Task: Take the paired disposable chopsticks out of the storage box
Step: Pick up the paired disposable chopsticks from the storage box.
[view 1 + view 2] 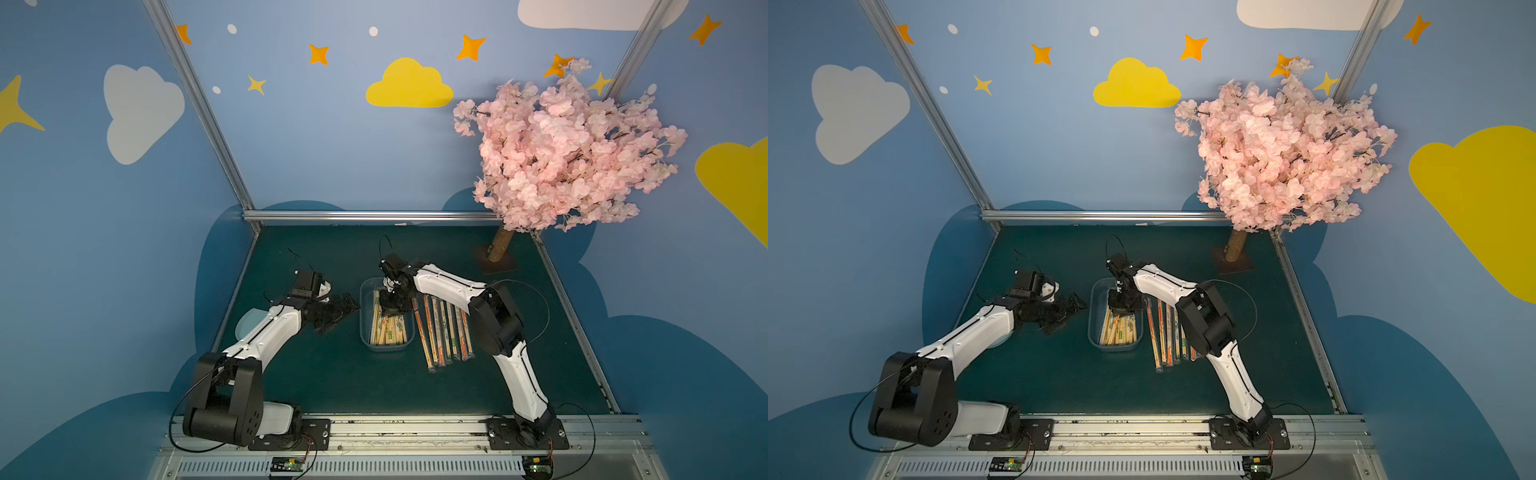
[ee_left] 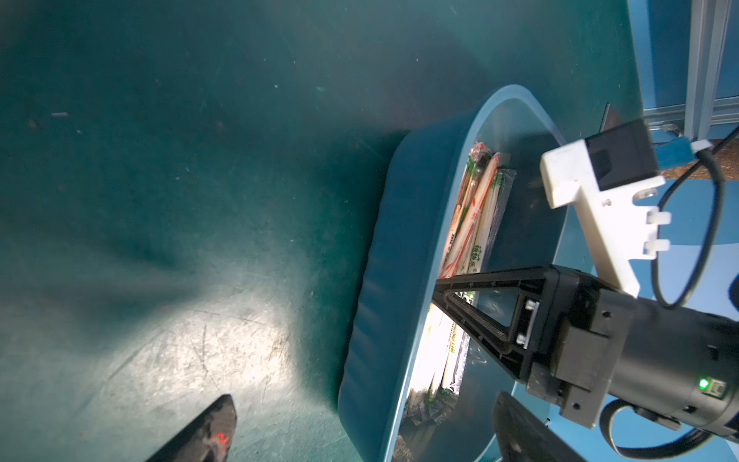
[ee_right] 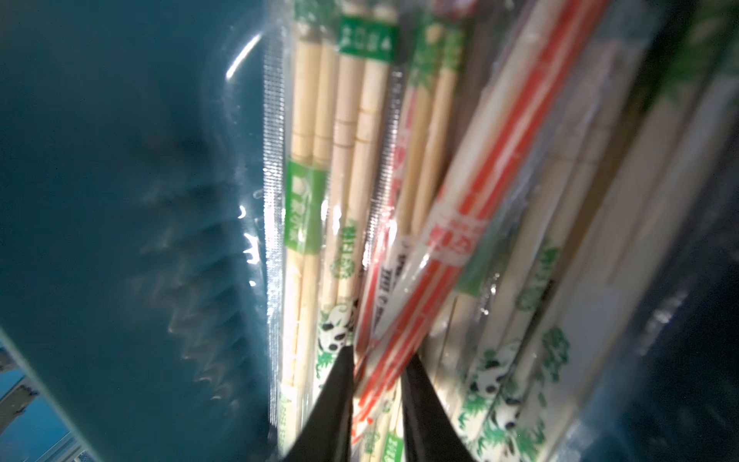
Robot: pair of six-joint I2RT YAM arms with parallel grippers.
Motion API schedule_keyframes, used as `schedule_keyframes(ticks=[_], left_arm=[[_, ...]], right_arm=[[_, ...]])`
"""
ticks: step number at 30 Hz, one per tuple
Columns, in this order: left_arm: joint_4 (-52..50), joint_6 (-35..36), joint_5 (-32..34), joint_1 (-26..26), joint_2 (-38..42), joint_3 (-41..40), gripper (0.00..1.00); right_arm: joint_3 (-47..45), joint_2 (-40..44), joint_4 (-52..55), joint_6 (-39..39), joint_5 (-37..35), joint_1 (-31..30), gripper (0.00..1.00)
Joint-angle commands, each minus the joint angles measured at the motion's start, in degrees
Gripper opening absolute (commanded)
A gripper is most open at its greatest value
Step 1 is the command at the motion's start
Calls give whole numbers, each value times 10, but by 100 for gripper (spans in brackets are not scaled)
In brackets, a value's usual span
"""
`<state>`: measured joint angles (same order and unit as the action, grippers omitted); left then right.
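The paired disposable chopsticks point(image 1: 388, 330) lie heaped in the storage box point(image 1: 386, 348) mid-table, far ends hidden under the right gripper point(image 3: 380, 356), its jaws pinching an orange-striped pair point(image 3: 472, 224) in the blurry wrist view, and the left gripper point(image 1: 338, 316) gapes wide just left.

Left arm low, forearm stretched forward; left claw point(image 1: 341, 313) points inward, jaws spread wide. Right arm bent at elbow, wrist pitched down; right claw point(image 3: 379, 354) jaws drawn narrow.
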<state>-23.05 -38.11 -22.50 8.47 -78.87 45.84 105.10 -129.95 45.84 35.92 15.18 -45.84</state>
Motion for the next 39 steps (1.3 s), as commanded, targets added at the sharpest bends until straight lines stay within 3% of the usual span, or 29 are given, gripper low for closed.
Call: schedule_keyframes(ticks=[1, 5, 18, 22, 31, 36, 39], left_arm=[[1, 6, -9, -3, -2, -7, 100], [1, 5, -9, -3, -1, -8, 100], [-6, 13, -13, -4, 6, -3, 100], [-8, 14, -15, -3, 6, -1, 100], [-10, 14, -14, -4, 13, -2, 100], [-10, 14, -15, -4, 14, -2, 100], [-9, 13, -15, -4, 14, -2, 100]], right_arm=[[12, -3, 15, -2, 5, 2, 14], [4, 15, 15, -2, 5, 3, 7], [-44, 114, 3, -3, -10, 13, 0], [-54, 118, -13, -6, 5, 19, 3], [-77, 94, -42, 6, 26, 26, 18], [-86, 92, -43, 2, 20, 27, 3], [-92, 98, -44, 2, 16, 28, 0]])
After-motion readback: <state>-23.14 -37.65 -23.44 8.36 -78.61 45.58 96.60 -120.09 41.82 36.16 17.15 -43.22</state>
